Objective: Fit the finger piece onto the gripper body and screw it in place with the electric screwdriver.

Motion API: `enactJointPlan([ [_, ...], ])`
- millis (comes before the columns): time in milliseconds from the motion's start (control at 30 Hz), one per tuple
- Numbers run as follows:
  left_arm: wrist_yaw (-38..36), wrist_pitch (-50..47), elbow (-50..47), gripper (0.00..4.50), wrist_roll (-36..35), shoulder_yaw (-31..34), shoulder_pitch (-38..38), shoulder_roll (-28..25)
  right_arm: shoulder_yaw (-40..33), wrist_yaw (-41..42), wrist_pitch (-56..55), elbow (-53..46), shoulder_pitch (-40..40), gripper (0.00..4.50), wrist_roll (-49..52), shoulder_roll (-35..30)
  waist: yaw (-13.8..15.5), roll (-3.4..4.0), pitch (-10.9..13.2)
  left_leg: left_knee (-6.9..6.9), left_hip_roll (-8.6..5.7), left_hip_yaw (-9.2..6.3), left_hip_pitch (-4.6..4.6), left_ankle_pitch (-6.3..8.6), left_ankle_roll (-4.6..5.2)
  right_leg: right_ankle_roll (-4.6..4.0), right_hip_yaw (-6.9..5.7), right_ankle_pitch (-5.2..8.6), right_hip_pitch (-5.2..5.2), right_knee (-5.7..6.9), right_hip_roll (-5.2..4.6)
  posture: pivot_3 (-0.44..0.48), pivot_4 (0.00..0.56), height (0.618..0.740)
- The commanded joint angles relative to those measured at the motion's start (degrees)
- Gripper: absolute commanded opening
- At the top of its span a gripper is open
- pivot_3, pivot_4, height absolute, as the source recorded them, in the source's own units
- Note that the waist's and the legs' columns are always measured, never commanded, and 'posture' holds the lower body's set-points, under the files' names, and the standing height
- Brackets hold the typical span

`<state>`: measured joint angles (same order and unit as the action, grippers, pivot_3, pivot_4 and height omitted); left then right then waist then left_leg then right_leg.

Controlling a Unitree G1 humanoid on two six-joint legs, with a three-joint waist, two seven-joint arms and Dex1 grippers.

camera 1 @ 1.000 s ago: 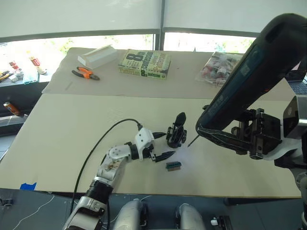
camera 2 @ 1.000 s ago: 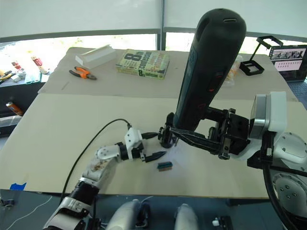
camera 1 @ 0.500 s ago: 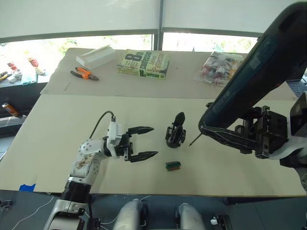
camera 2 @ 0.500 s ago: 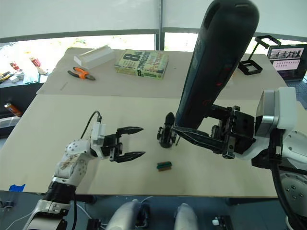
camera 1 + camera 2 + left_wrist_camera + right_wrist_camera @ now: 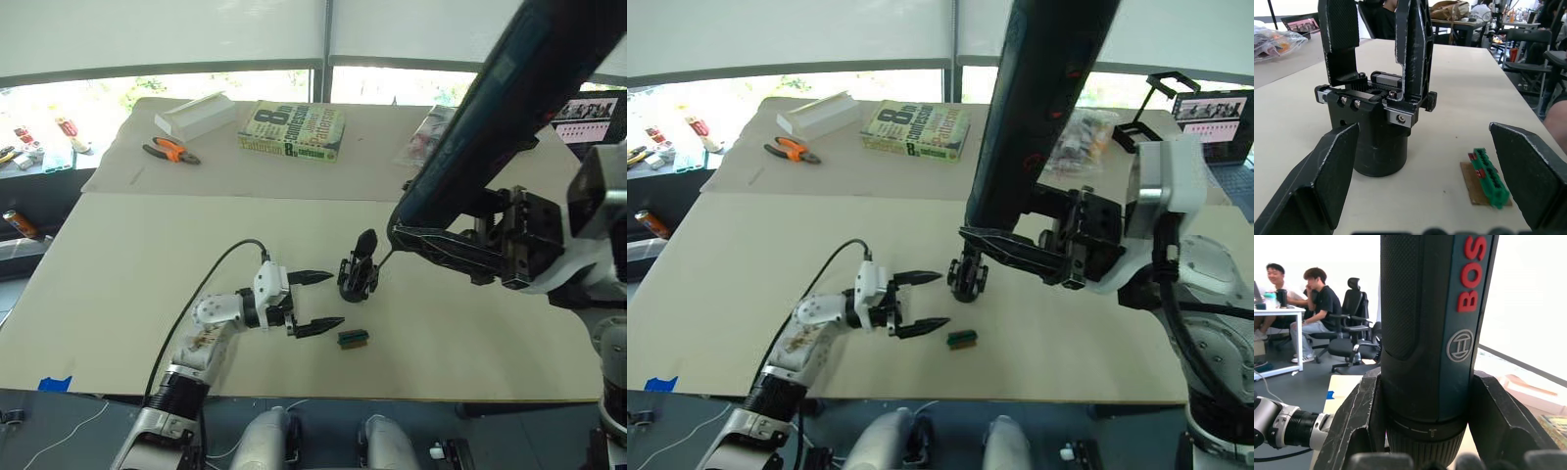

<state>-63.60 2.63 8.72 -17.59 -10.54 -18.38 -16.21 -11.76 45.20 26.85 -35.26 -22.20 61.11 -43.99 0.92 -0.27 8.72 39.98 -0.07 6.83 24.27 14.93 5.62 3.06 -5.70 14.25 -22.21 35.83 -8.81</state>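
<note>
The gripper body stands upright on the table, just ahead of the left gripper. In the left wrist view it rests on a round black base, with two black fingers rising side by side from its top; whether the finger piece is one of them I cannot tell. The left gripper lies low over the table, its jaws spread wide and empty, with the body in line between the tips but just beyond them. A small green block lies on the table just off the gripper's right-hand tip, apart from the body.

The screwdriver is clamped in the right gripper, the fingers pressed against both sides of its thick barrel. It tilts steeply up and away, and its thin bit points down at the upper part of the body, very close to it; contact cannot be made out.

Far beyond both grippers lie a book, orange-handled pliers and a white box.
</note>
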Motion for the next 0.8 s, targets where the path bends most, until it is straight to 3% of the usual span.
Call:
enactJointPlan([
  [33,3.02,1.81,0.59,4.48,2.54,-0.96,-1.15,1.37,0.16,0.45,-1.53,-0.45,-2.43,1.92,-1.1,1.49,0.03,0.0,0.0,0.0,0.0,0.0,0.0,0.0,0.0,0.0,0.0,0.0,0.0,0.0,0.0,0.0,0.15,0.74],
  [367,9.8,3.74,6.99,4.48,9.62,-4.31,-3.88,5.83,0.01,1.36,-0.73,-0.74,-2.9,1.92,-0.96,2.5,0.43,0.0,0.0,0.01,-0.01,0.0,0.02,0.0,0.01,0.01,-0.01,-0.01,-0.01,0.0,-0.01,0.0,0.15,0.74],
  [800,14.55,2.33,11.46,4.48,10.23,-3.78,-7.09,10.31,-0.03,0.1,-0.19,-1.85,-2.77,1.92,-0.8,2.23,0.45,-0.01,0.01,0.01,0.0,0.0,0.02,0.0,0.01,0.01,-0.01,-0.01,-0.01,0.0,-0.03,0.0,0.15,0.74],
])
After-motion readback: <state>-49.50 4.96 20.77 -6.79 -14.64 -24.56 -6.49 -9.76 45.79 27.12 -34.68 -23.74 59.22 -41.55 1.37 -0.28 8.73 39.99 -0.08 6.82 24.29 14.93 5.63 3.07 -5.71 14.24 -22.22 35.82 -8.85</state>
